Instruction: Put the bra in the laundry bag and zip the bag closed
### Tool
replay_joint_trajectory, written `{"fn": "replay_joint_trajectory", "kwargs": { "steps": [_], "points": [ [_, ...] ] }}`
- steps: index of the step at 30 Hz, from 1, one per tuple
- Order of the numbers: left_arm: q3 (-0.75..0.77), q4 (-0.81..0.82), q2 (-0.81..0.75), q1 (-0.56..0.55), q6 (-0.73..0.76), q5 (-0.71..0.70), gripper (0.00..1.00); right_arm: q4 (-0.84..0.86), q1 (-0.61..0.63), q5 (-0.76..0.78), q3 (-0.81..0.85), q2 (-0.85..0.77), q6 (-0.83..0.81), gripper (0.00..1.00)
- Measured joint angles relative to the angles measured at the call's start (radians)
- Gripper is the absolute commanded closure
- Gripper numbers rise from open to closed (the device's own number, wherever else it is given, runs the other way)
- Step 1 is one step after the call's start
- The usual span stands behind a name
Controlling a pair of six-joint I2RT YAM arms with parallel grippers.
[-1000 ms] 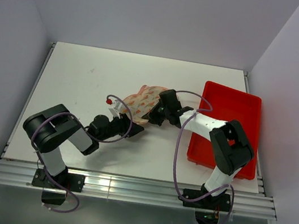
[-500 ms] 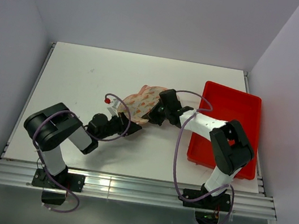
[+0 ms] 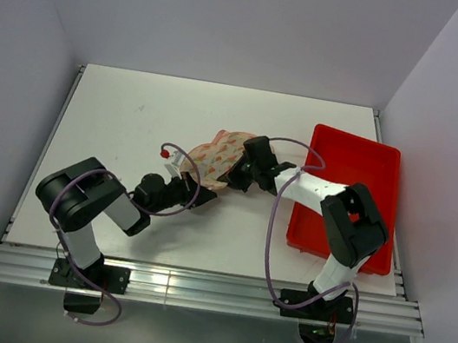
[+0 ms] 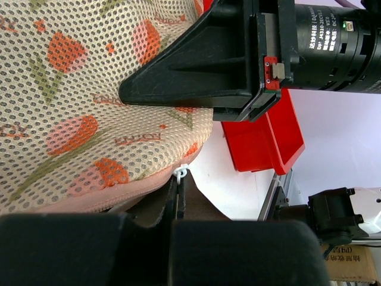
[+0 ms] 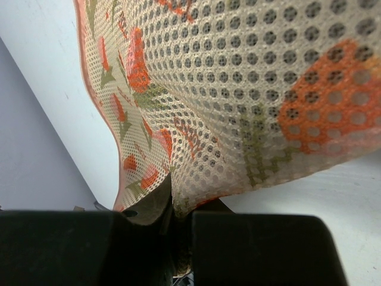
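Overhead, the beige-pink, orange-printed mesh laundry bag (image 3: 217,154) lies near the middle of the white table (image 3: 125,110), just left of the red rectangular plastic tray (image 3: 361,172). Nothing shows in the part of the tray that the arm leaves visible. The left gripper (image 3: 196,192) meets the bag's near edge and the right gripper (image 3: 234,175) its right side. The black fabric bra shows nowhere, so it is probably already inside the bag, though that cannot be confirmed.

From the left wrist, the jaws are pressed together right at the small white zipper pull (image 4: 182,173) on the pink rim. Whether the pull is truly caught I cannot tell.

From the right wrist, the jaws are clamped on a fold of the bag's edge, anchoring it.

Zipping looks to be the step in hand. Next, the left arm should draw the pull along the rim while the right holds the fabric taut.
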Motion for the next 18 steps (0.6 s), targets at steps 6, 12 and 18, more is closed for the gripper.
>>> {"fn": "replay_joint_trajectory", "kwargs": {
  "steps": [6,12,18],
  "points": [
    [-0.007,-0.008,-0.019,0.005,0.011,-0.005,1.0,-0.011,0.0,-0.001,0.027,0.01,-0.033,1.0],
    [-0.056,-0.029,-0.046,0.01,0.018,-0.019,1.0,-0.032,0.0,-0.004,0.056,0.04,-0.103,1.0],
    [-0.132,-0.04,-0.056,0.014,0.018,-0.053,1.0,-0.042,-0.006,-0.026,0.097,0.084,-0.189,1.0]
  ]
}}
